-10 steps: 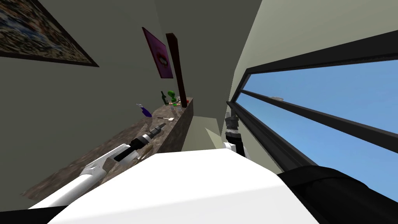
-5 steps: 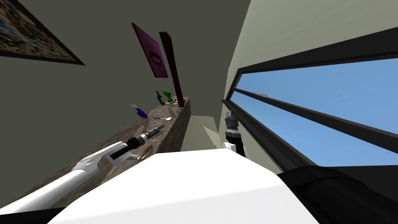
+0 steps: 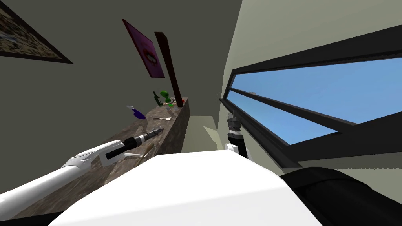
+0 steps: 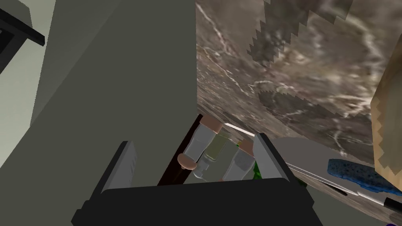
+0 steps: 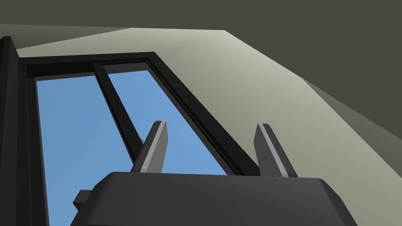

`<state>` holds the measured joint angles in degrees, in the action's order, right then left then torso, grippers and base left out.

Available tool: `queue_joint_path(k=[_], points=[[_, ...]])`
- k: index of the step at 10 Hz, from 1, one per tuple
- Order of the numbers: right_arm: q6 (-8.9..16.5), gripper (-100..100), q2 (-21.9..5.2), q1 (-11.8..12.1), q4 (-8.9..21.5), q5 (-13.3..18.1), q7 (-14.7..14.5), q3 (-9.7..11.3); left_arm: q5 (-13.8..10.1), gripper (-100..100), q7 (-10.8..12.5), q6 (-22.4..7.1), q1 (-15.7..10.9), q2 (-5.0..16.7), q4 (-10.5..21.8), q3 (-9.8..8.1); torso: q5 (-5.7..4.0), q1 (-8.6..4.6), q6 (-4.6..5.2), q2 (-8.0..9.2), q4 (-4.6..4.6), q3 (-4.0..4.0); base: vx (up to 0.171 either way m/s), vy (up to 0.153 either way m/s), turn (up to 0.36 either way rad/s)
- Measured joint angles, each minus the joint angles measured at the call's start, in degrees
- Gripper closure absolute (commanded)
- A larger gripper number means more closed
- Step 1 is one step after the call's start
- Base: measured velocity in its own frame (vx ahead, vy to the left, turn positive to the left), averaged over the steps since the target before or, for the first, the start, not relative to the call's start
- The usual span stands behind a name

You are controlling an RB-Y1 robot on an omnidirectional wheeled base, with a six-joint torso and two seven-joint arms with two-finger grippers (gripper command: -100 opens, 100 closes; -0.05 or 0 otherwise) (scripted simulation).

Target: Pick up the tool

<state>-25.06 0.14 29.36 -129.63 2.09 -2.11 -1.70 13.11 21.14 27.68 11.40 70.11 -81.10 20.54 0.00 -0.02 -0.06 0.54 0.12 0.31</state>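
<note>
Reaching step, I judge: the left gripper (image 3: 159,130), fingers spread and empty, hovers over the counter (image 3: 129,129). The flat-bladed tool (image 3: 163,118) lies just ahead, so next comes lowering astride it. The right gripper (image 5: 212,129) is spread too.

No text, label, brand, number or sign can be read. The magenta poster (image 3: 143,49) on the wall bears a pale shape with no lettering that can be made out. The dark-framed picture (image 3: 27,41) on the same wall shows a mottled pattern. The green bottle (image 3: 164,95) at the far end of the counter (image 3: 117,157) is too small to tell any label. In the left wrist view, the clear jars with tan caps (image 4: 204,141) show plain sides.
</note>
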Motion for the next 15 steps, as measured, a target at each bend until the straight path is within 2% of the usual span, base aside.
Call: queue_joint_path(k=[2, 4, 7, 11, 12, 13, 15], points=[[0.0, 0, 0.0, 0.01, 0.0, 0.0, 0.0, 0.0, 0.83, -100, 0.96, -0.11, -1.15, 2.84, 1.09, 2.36, 0.0, 0.04, -0.02, -0.07, -0.01, -0.03, -0.146, 0.019, -0.142], [0.0, 0, 0.0, 0.0, 0.0, 0.0, 0.0, 0.0, 2.19, -100, 2.11, 0.23, -3.12, 6.21, 3.36, 5.94, 0.02, 0.1, -0.03, 0.15, 0.04, 0.1, -0.189, -0.011, -0.171], [0.0, 0, 0.0, 0.0, 0.0, 0.0, 0.0, 0.0, 3.89, -100, 3.82, -0.05, -5.39, 10.75, 4.73, 11.03, -0.02, -0.08, -0.06, 0.18, 0.05, 0.12, -0.178, -0.032, -0.109], [0.0, 0, 0.0, 0.02, 0.0, 0.0, 0.0, -0.01, 5.4, -100, 5.32, 0.11, -7.72, 14.31, 5.96, 15.97, 0.02, 0.06, -0.07, -0.12, -0.01, -0.05, -0.1, 0.001, -0.048], [0.0, 0, 0.0, 0.03, 0.0, 0.0, 0.0, -0.01, 5.45, 0, 5.41, 0.14, -7.79, 14.34, 6.03, 16.1, 0.03, 0.08, -0.07, -0.31, -0.04, -0.15, -0.009, -0.001, 0.002], [0.0, 0, -0.01, 0.03, 0.0, 0.0, 0.0, -0.01, 5.45, -100, 5.4, 0.14, -7.78, 14.34, 6.02, 16.09, 0.03, 0.1, -0.06, -0.45, -0.08, -0.24, -0.055, 0.028, -0.347], [0.0, 0, -0.01, 0.0, 0.0, 0.0, 0.0, -0.01, 3.31, -100, 5.81, -0.9, -7.02, 13.71, 8.29, 15.82, 0.09, 0.36, -0.03, 0.0, -0.01, 0.0, -0.194, 0.072, -0.383]])
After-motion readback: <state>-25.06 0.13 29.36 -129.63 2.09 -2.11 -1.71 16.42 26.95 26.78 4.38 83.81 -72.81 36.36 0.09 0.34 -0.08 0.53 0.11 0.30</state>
